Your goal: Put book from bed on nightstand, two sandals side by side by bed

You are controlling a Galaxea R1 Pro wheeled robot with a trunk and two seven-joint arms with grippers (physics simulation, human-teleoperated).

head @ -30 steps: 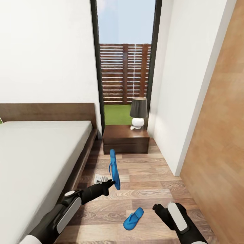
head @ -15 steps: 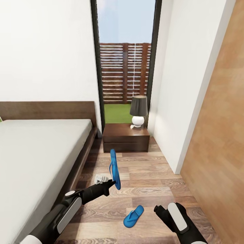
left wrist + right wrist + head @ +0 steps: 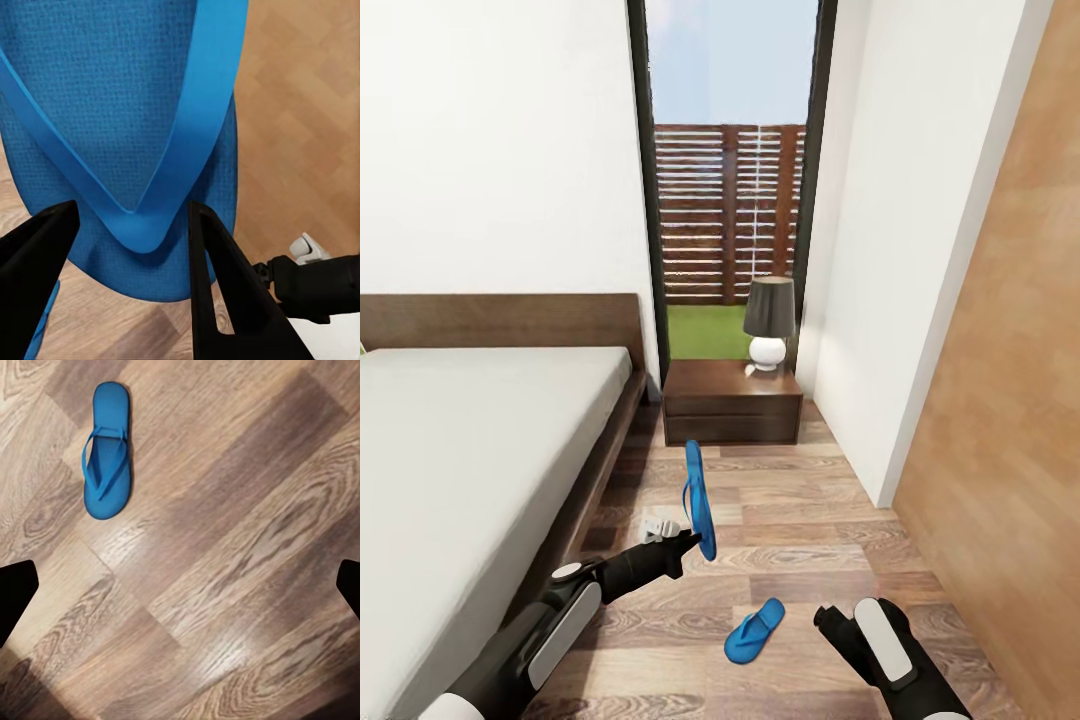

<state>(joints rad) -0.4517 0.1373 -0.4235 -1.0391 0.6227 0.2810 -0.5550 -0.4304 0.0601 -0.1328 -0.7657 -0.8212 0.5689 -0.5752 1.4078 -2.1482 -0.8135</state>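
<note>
While one blue sandal [image 3: 700,498] is clamped upright at its edge by the left end effector [image 3: 688,541], it is judged light and floppy; the right end effector [image 3: 822,615] is spread apart.

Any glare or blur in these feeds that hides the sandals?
Head view: even light, both sharp, the held sandal and the floor sandal. Left wrist view: sandal close and crisp. Right wrist view: soft sheen on the planks, clear of the sandal.
</note>
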